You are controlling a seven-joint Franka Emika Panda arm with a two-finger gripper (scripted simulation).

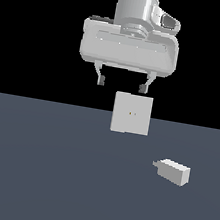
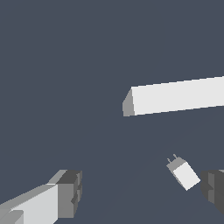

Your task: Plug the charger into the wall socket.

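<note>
The charger (image 1: 173, 172) is a small white block lying on the grey floor toward the exterior view's right, its narrow nub pointing to that view's left. The wall socket (image 1: 131, 113) is an upright white square plate with two tiny holes near its centre, standing further back. My gripper (image 1: 122, 85) hangs open high above the floor, over the socket and apart from both things, with nothing between its fingers. From the wrist camera the socket (image 2: 175, 97) appears as a long white slab seen from above, and the charger (image 2: 183, 172) lies close to one dark fingertip (image 2: 213, 189).
A flat grey floor (image 1: 46, 172) spreads under everything, with black background behind. No other objects show.
</note>
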